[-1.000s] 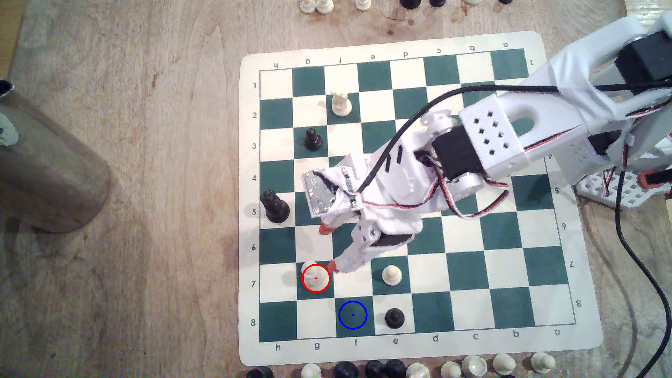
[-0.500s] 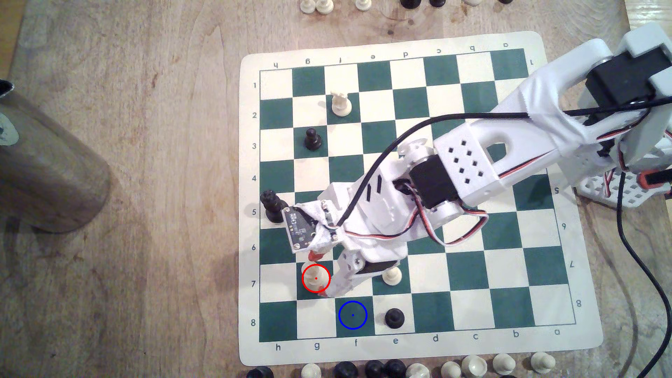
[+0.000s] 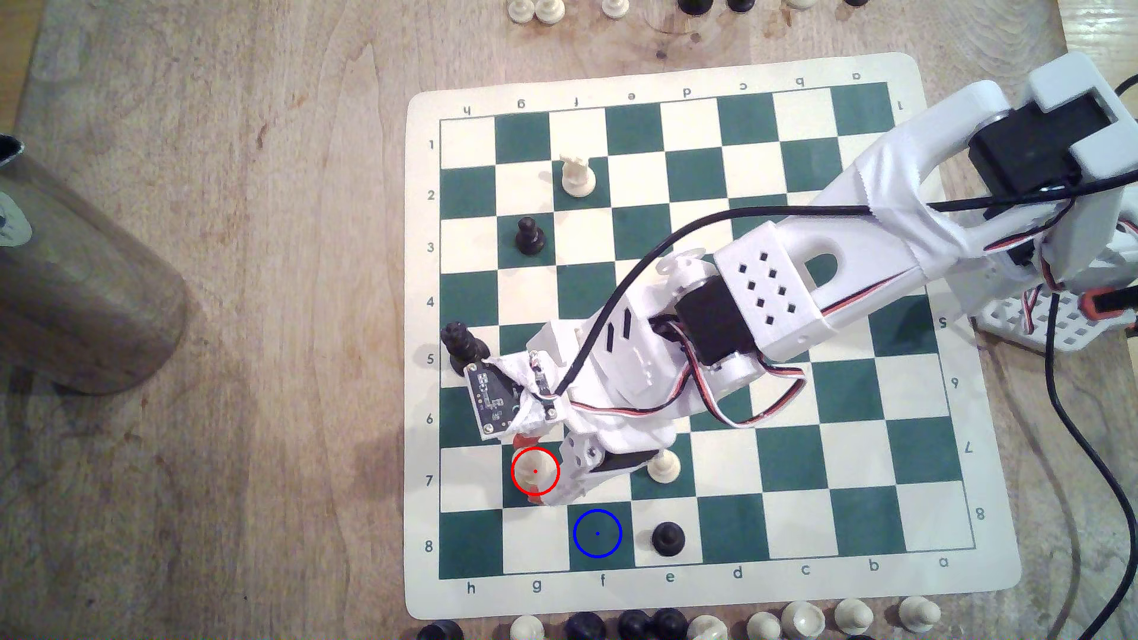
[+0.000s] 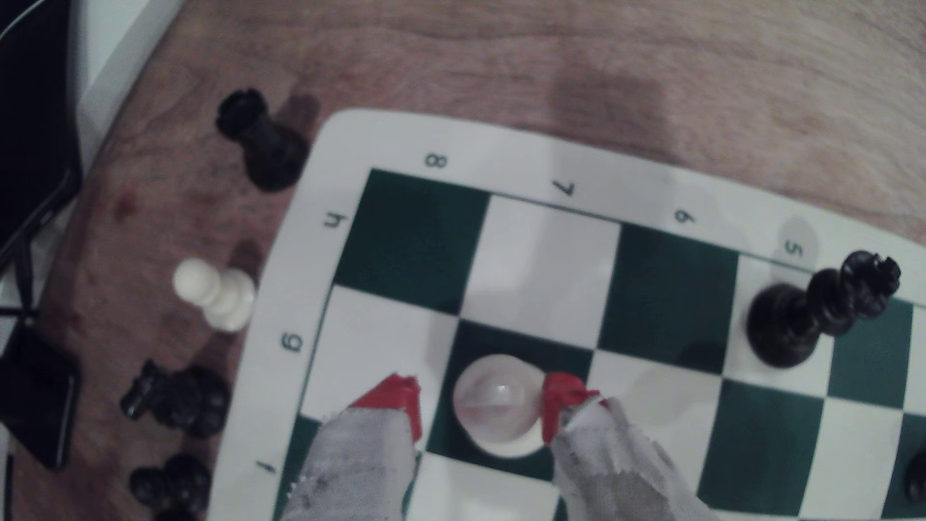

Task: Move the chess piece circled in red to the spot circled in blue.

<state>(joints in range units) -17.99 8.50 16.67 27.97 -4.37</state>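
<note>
The chess piece (image 3: 534, 472) is cream-white and stands inside the red ring on a green square of row 7, near the exterior view's lower left of the board. My gripper (image 3: 531, 471) is lowered over it, open, with one red-tipped finger on each side. In the wrist view the chess piece (image 4: 498, 403) sits between the red fingertips (image 4: 561, 403) of the gripper (image 4: 481, 403); one tip is against its side and the other stands a small gap away. The spot (image 3: 597, 533) is the blue-ringed green square in row 8, diagonally adjacent and bare.
A cream pawn (image 3: 664, 466) stands close behind my wrist, and a black pawn (image 3: 668, 538) is beside the spot. A tall black piece (image 3: 462, 348) is at the board's left edge. Spare pieces (image 3: 800, 618) line the table below the board. A metal cylinder (image 3: 80, 277) lies far left.
My gripper has travelled from row 6 down to row 7 and come down around the red-ringed piece, its fingers now straddling it. No piece has moved.
</note>
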